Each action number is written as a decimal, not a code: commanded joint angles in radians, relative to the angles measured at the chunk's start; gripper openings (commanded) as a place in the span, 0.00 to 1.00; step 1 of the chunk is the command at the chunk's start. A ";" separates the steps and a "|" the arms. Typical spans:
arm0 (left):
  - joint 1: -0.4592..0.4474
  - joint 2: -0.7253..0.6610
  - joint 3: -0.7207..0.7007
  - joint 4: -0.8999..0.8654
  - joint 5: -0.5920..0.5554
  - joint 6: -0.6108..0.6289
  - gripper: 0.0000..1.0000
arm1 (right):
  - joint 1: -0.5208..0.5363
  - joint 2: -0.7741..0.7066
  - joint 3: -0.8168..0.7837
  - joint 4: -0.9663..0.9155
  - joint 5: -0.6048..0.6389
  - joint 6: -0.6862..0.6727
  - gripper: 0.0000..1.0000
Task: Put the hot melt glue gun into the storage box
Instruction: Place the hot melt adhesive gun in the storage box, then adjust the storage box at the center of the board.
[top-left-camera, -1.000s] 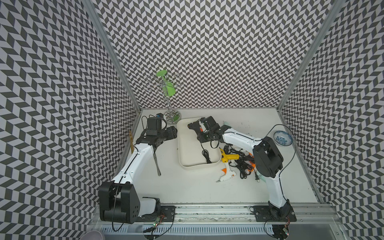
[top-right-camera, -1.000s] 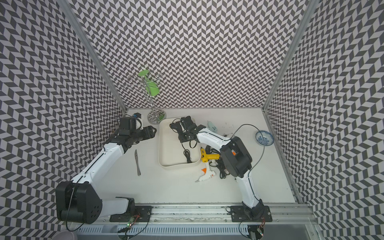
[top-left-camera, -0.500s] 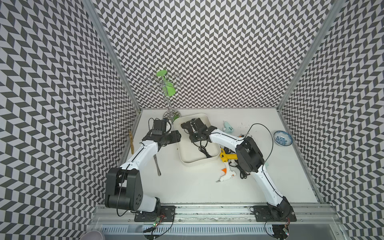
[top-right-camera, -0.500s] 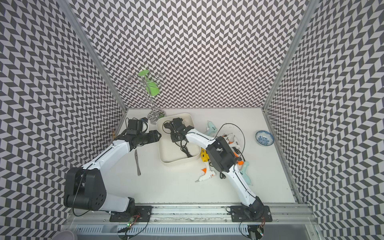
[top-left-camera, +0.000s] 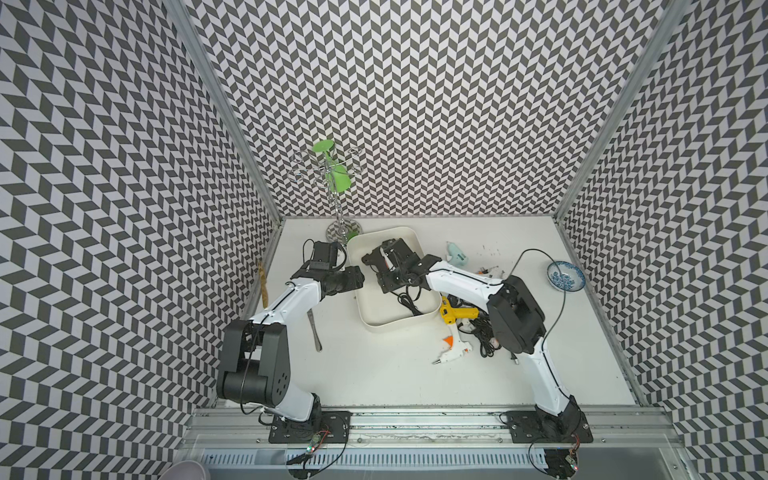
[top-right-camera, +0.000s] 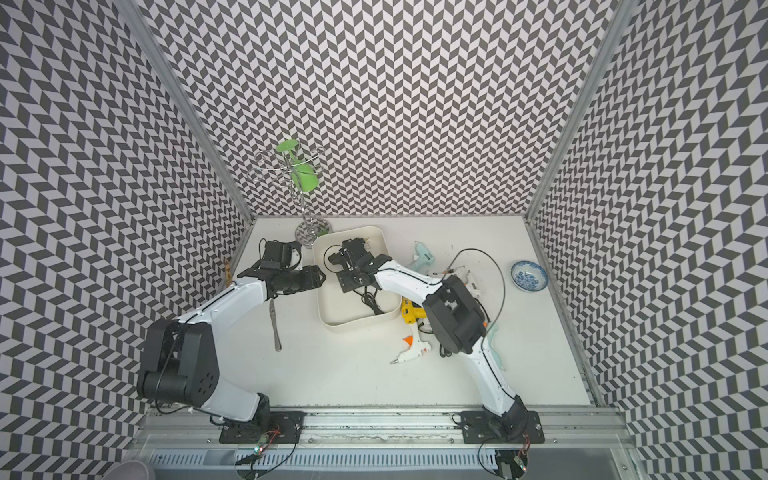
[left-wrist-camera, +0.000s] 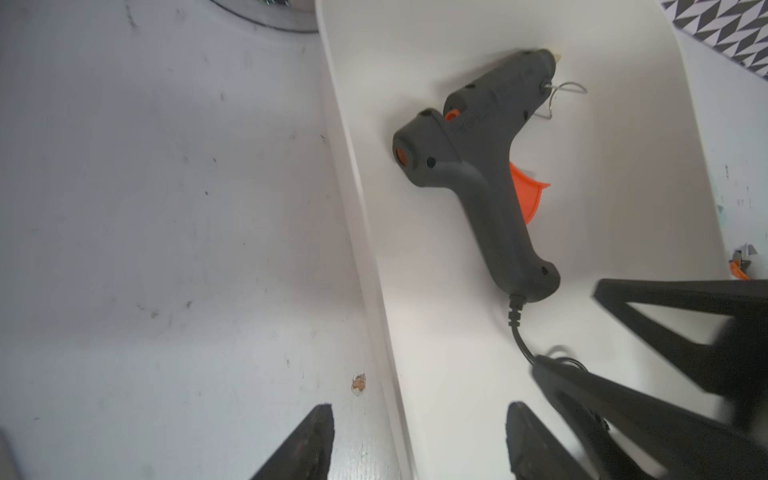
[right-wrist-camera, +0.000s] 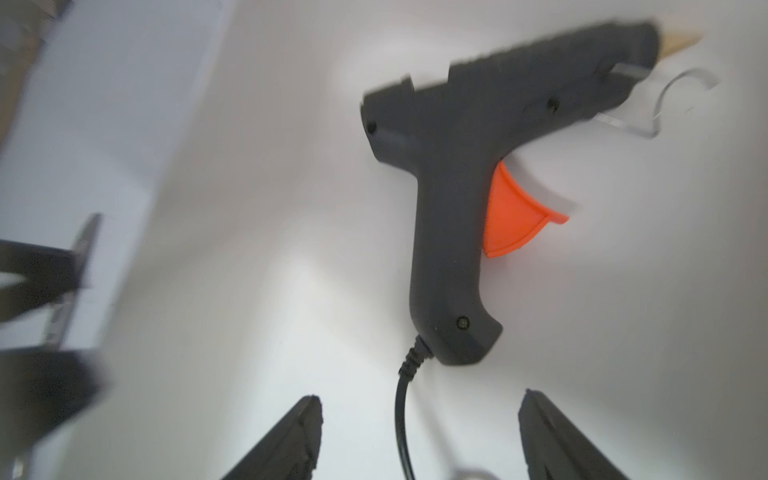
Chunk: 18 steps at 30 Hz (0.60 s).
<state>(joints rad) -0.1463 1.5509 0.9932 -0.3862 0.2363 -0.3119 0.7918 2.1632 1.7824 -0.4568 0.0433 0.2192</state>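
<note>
The storage box (top-left-camera: 401, 326) is a cream-white tray in the middle of the table, also seen in the second top view (top-right-camera: 357, 323). A black hot melt glue gun (right-wrist-camera: 449, 166) with an orange trigger lies flat on the box's floor (left-wrist-camera: 486, 166), its cord trailing toward the near end. My right gripper (right-wrist-camera: 419, 397) hovers open just in front of the gun's handle, holding nothing; from above it (top-left-camera: 390, 266) covers most of the gun. My left gripper (left-wrist-camera: 419, 406) is open astride the box's left wall, one finger over the table, one inside (top-left-camera: 353, 278).
Right of the box lie a yellow glue gun (top-left-camera: 453, 313), a white one (top-left-camera: 453, 353), a mint one (top-left-camera: 457, 255) and tangled black cords (top-left-camera: 482, 336). A blue bowl (top-left-camera: 565, 280) sits far right. A metal utensil (top-left-camera: 315, 332) lies left of the box, a wire stand (top-left-camera: 338, 228) behind it.
My right gripper has opened and the black glue gun now lies free in the box. My left gripper has come down to the box's left wall.
</note>
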 joint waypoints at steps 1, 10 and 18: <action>-0.026 0.053 0.005 0.018 0.073 0.009 0.68 | -0.009 -0.196 -0.090 0.129 -0.003 -0.138 0.83; -0.054 0.176 0.091 -0.056 0.052 0.080 0.51 | -0.175 -0.512 -0.456 0.041 0.040 -0.192 0.83; -0.075 0.244 0.188 -0.134 -0.094 0.168 0.26 | -0.385 -0.581 -0.664 0.047 0.087 -0.169 0.84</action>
<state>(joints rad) -0.2028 1.7901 1.1511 -0.4778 0.1932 -0.1993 0.4637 1.5955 1.1347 -0.4377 0.1150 0.0372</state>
